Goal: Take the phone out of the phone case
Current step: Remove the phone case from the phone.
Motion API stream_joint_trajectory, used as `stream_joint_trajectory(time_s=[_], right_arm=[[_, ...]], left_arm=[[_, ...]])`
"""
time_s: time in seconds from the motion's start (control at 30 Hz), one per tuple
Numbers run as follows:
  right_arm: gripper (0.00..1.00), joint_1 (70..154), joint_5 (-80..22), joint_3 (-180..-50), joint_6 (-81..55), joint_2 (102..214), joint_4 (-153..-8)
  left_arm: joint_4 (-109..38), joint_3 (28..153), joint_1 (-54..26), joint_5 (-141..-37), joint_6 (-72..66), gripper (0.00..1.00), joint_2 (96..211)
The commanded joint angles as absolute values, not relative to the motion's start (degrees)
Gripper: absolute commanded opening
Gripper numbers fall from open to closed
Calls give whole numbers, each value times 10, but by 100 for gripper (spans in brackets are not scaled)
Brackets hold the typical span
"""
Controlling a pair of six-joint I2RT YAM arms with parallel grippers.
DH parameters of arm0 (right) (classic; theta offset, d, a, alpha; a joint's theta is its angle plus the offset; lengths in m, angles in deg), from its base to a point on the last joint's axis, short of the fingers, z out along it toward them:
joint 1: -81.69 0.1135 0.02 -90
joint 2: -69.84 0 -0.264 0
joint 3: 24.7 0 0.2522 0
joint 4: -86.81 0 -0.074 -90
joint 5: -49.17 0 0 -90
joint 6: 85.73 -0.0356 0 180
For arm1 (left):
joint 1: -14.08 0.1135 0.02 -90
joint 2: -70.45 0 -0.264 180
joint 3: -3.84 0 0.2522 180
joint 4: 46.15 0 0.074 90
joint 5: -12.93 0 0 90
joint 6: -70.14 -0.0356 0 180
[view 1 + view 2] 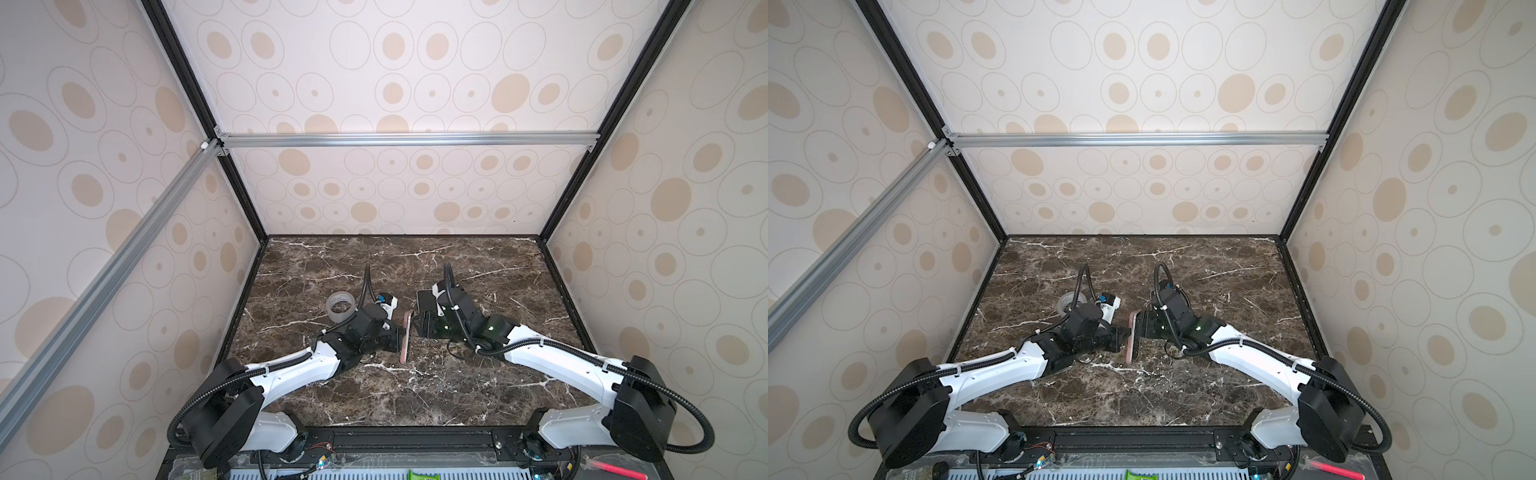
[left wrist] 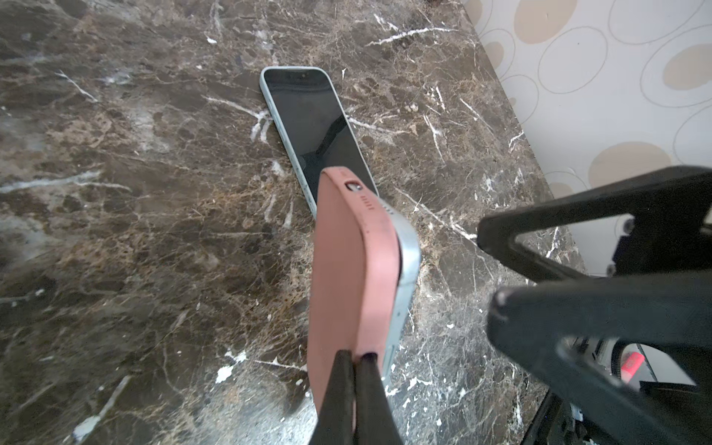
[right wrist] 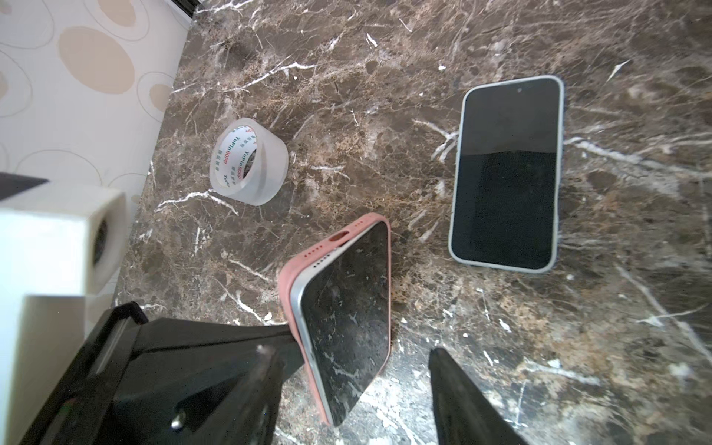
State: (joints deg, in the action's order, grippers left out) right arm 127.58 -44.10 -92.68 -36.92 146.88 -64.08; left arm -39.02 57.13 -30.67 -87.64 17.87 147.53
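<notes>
We see the left gripper (image 2: 356, 356) pinched tight on the rim of the pink phone case (image 2: 346, 269), held on edge over the marble table (image 1: 478, 395), phone (image 3: 346, 316) inside with one corner peeled out, our right gripper (image 2: 487, 269) jaws apart just beside it, second phone (image 3: 508, 173) flat nearby.

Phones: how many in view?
2. One phone, in the pink case, stands on edge between the arms, pinched by the left gripper. The other phone lies flat, screen up, on the table beyond it. None apparently hidden.

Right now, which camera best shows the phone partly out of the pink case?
Right wrist: it sees the phone face-on, one corner lifted off the pink case. Left wrist shows mostly the case's back; both top views show it small, edge-on.
</notes>
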Motion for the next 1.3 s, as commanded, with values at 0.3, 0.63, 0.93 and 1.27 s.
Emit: stream_joint_trajectory(time_s=[0.3, 0.63, 0.93, 1.27], right_arm=[[62, 1274, -421, -988, -358, 1520, -585], [59, 1274, -447, -986, -371, 1532, -572], [59, 1274, -426, -989, -364, 1547, -589], [56, 1263, -473, -982, -393, 1549, -555]], left_arm=[[-407, 607, -312, -880, 175, 0, 1467], [-426, 591, -314, -889, 177, 0, 1452], [-436, 585, -321, -901, 168, 0, 1448], [-450, 577, -325, -906, 169, 0, 1445]])
